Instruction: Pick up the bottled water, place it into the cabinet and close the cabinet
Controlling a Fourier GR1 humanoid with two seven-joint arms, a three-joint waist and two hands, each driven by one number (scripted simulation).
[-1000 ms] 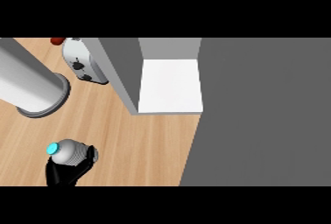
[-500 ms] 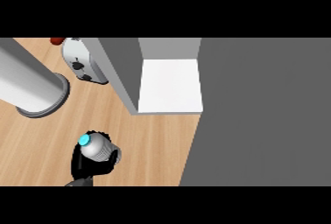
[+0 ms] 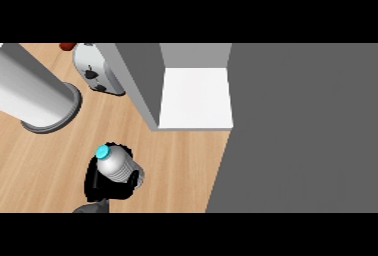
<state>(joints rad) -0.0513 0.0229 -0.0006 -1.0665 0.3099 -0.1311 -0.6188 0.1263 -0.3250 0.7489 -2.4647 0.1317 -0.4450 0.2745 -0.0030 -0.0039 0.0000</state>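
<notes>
The bottled water (image 3: pixel 118 167) has a pale grey body and a cyan cap and stands tilted over the wooden counter at the lower left. My left hand (image 3: pixel 103 186) is curled round its lower part and hides part of the base. The cabinet stands up and to the right of the bottle, with its white shelf floor (image 3: pixel 196 97) showing between a grey side wall (image 3: pixel 140 80) and a broad dark grey panel (image 3: pixel 295 125). I cannot tell whether that panel is the cabinet's door. A strip of bare counter lies between the bottle and the shelf's front edge. My right hand does not show.
A tall grey cylinder (image 3: pixel 37 97) with a flared base stands at the far left. A white appliance with black knobs (image 3: pixel 96 75) sits beside the cabinet's wall, with a small red thing (image 3: pixel 66 46) behind it. Wooden counter (image 3: pixel 177 165) lies between the bottle and the dark panel.
My left hand has carried the bottle to the right and slightly up the view, towards the cabinet, most of it in the first half second. Nothing else has moved.
</notes>
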